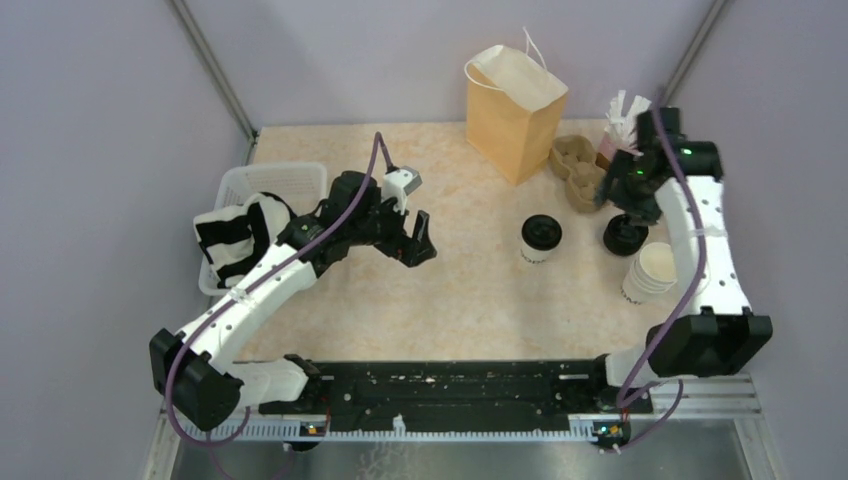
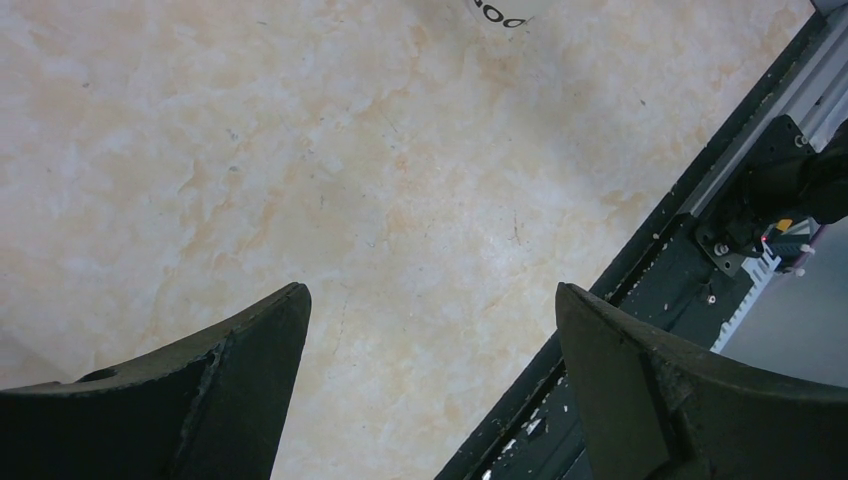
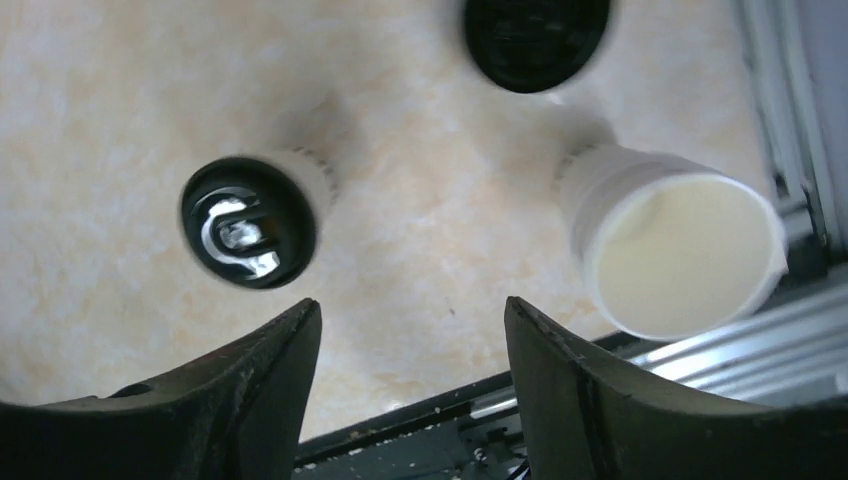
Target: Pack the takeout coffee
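The coffee cup [image 1: 541,238] stands upright on the table [image 1: 450,290], out in the open, with its black lid on. A stack of black lids stands to the right of it. It has no cup under it. Just beside it is a stack of white cups [image 1: 652,270] with no lid.

The coffee cup is not in the brown bag [image 1: 515,110]. The bag stands at the back of the table, well apart from it.

My right gripper [image 3: 410,310] hangs in the air near the black lids. Its fingers are spread, and nothing is between them.

My left gripper [image 2: 430,300] is to the left of the coffee cup, near it but not touching. Its fingers are spread wide too, with only bare table below them.

Right beside the bag lies a brown cup tray [image 1: 578,170]. Next to the tray is a pink cup [image 1: 610,145] with white straws sticking out.

Far on the left is a white basket [image 1: 275,180]. A black and white striped cloth [image 1: 235,240] hangs over its edge.
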Controlling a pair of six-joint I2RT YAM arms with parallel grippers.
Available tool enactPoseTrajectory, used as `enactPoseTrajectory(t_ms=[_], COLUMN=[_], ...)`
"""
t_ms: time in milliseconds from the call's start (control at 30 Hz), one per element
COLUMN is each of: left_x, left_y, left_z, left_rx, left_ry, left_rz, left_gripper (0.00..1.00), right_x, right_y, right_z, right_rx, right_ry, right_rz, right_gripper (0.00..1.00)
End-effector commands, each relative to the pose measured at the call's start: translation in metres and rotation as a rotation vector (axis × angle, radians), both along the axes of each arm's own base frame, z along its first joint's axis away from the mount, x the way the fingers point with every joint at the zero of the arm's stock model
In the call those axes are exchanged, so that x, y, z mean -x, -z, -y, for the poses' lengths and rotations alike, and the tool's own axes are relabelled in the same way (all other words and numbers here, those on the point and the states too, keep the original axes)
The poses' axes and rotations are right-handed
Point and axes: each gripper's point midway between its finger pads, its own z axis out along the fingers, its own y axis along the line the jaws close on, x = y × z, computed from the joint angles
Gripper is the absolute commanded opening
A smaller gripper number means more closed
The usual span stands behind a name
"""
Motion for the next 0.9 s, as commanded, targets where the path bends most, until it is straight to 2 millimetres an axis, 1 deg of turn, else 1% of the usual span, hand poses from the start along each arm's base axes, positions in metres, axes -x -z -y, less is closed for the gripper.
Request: enactPoseTrajectory(t_ms=[0,67,200,233,333,433,500,633,867], left_x=[-0.006,-0.008,-0.009,-0.008,-0.009,-0.009,-0.008,-0.007,-0.011], left_y=[-0.016,-0.015,-0.015,-0.014,-0.013,-0.014,-0.013,-0.009,-0.011], left_z=[-0.004,-0.005,-0.004,-0.004,-0.004,-0.006,-0.007,-0.009,-0.008], left_rx=[-0.001,-0.011,-0.018,-0.019,-0.023,-0.029,-0.029,-0.033,-0.029], left_ry=[-0.02,-0.027,-0.017,-0.014,-0.012,-0.018,-0.021,-0.028,-0.035], left_rz=[0.067,0.073,0.08,0.078,0.085,0.091,0.091,0.079,0.079], left_gripper=[0.98,0.98,0.98,0.98,0.98,0.98,0.98,0.98,0.98], right_x=[0.055,0.057,0.054,0.055,0.055,0.051,0.047,0.043,0.043], right_y=[-0.006,0.005,0.021,0.025,0.041,0.054,0.057,0.067,0.077], right_z=[0.062,0.069,0.085,0.093,0.103,0.105,0.107,0.109,0.11], right_rx=[-0.11,-0.171,-0.121,-0.088,-0.059,-0.067,-0.062,-0.057,-0.05], right_ry=[0.246,0.252,0.264,0.28,0.305,0.312,0.31,0.298,0.291], right_rz=[0.012,0.004,-0.03,-0.038,-0.073,-0.078,-0.068,-0.083,-0.095], right_gripper=[0.66,0.65,0.63,0.63,0.54,0.52,0.51,0.43,0.28])
